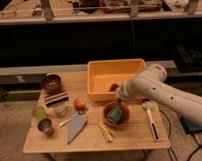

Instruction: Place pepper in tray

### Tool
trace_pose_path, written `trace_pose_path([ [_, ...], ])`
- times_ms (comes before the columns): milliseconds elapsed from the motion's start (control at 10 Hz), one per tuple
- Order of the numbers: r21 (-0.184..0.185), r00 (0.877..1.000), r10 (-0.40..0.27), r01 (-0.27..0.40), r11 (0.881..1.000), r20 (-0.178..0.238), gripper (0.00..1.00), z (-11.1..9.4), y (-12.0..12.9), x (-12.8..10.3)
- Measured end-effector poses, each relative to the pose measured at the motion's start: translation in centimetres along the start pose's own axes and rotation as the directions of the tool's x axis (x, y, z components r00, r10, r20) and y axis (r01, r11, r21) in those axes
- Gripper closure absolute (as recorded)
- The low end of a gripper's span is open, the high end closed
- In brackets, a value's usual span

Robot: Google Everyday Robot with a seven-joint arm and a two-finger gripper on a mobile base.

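The tray (pixel 102 75) is a large yellow-orange bin at the back middle of the wooden table. My gripper (pixel 115 90) is at the end of the white arm reaching in from the right, over the middle of the tray's front wall. It is shut on the pepper (pixel 116 101), a slim green piece hanging down from the fingers, just above the tray's front wall and the bowl below it. The fingers are partly hidden by the wrist.
A round orange-brown bowl (pixel 125 118) with a teal-green thing inside stands right in front of the tray. An orange fruit (pixel 79 103), a yellowish stick (pixel 105 131), a grey wedge (pixel 76 127), cups (pixel 39 113), a dark bowl (pixel 51 82) and a utensil (pixel 151 121) lie around.
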Motion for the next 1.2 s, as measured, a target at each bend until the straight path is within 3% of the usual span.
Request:
trace_pose_path([
  [300,0.028,0.994,0.037,-0.035,0.999,-0.103,0.85,0.2,-0.5,4.1],
  [400,0.036,0.986,0.054,-0.049,0.998,-0.156,0.85,0.8,-1.2,6.6],
  [700,0.033,0.967,0.084,-0.079,0.996,-0.238,0.85,2.9,-3.6,12.7],
  [900,0.039,0.950,0.132,-0.127,0.991,-0.282,0.85,4.4,-4.0,16.1],
  [1000,0.064,0.936,0.182,-0.171,0.983,-0.301,0.84,5.5,-3.7,17.8],
  [1100,0.070,0.933,0.207,-0.195,0.978,-0.295,0.76,6.7,-3.2,18.8],
  [1200,0.068,0.940,0.207,-0.196,0.978,-0.270,0.68,7.6,-3.3,19.1],
])
